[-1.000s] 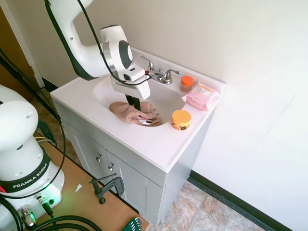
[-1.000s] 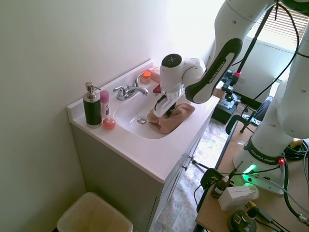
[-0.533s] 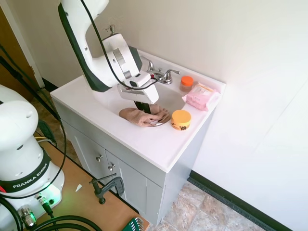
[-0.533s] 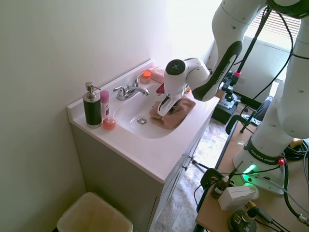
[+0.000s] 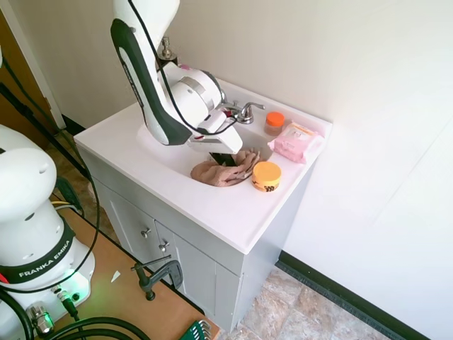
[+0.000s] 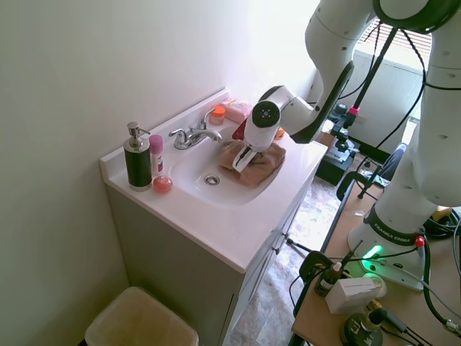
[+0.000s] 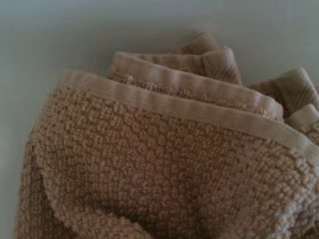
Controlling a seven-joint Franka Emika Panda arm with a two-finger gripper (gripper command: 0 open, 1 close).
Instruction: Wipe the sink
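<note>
Left to right, second exterior view: soap dispenser [image 6: 136, 157] and pink bottle [image 6: 155, 153] on table rim; sink [image 6: 194, 171] set in white table, faucet [image 6: 192, 135] behind; tan towel [image 6: 253, 163] bunched in basin under gripper [image 6: 240, 160]. Cannot tell jaws' state.

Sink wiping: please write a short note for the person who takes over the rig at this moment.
Gripper: pressed down into the tan towel; whether it is open or shut cannot be seen.
Towel: bunched in the sink, at the basin side away from the soap dispenser, near the orange-lidded jar.
Drain and faucet: uncovered.
Done: cannot judge how much is already wiped.
Left: probably the basin around the drain and towards the dispenser.
</note>
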